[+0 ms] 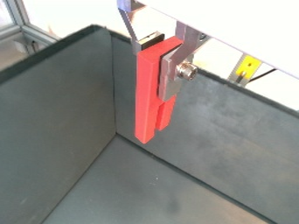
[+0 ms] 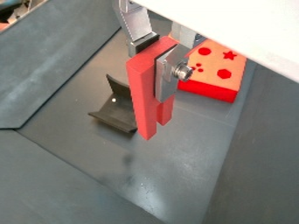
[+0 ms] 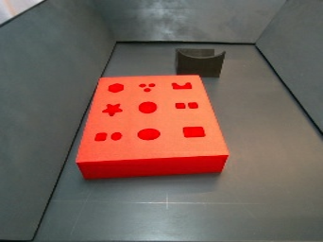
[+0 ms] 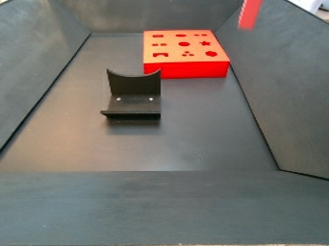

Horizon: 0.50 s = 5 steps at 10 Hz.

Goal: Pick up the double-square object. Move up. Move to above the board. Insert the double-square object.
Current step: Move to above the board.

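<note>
The claw [image 2: 165,76] is clamped on the double-square object [image 2: 153,92], its flat silver plates pinching the upper part so the long red bar hangs straight down beneath it, well clear of the dark floor. That upright hold makes sense to me: the bar's lower end is left free and pointing down, ready to go into a cut-out from above. In a side view only a sliver of the red bar [image 4: 251,12] shows at the frame's edge, high above the near end of the bin, so I judge the lift is done and the carry across is under way. The board [image 2: 212,70] lies flat on the floor off to one side of the claw and well below it, not yet underneath; the fixture [image 2: 114,107] stands on the floor to the other side. The bar itself is slim, plain, bright red, with a stepped notch near its lower end in a wrist view [image 1: 153,92].
</note>
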Motion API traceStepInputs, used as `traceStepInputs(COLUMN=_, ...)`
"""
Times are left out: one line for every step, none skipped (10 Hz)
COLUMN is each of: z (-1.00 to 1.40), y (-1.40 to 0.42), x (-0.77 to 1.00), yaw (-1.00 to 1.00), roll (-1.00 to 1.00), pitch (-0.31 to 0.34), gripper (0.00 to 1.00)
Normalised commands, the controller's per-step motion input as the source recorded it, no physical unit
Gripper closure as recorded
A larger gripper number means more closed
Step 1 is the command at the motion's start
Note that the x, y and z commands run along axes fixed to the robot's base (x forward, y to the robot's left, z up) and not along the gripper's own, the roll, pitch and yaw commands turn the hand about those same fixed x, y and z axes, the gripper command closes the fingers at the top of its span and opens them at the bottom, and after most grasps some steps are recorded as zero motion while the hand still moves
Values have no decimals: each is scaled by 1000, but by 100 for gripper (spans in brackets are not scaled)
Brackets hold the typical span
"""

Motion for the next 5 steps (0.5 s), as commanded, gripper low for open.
traceStepInputs(z=510, y=-17, x=-10, yaw=41, roll=97, pitch=82, gripper=100)
traceStepInputs(z=347, y=-15, x=-5, yaw=41, roll=95, pitch=82, gripper=100)
traceStepInputs(z=-1, y=-1000, x=169, yaw=907, roll=-294, pitch=631, gripper=100)
traceStepInputs(z=-18, y=-1000, x=174, yaw=841, roll=-278, pitch=583, gripper=100)
traceStepInputs(z=-11, y=-1000, x=185, yaw=613, roll=-216, pitch=477, gripper=100)
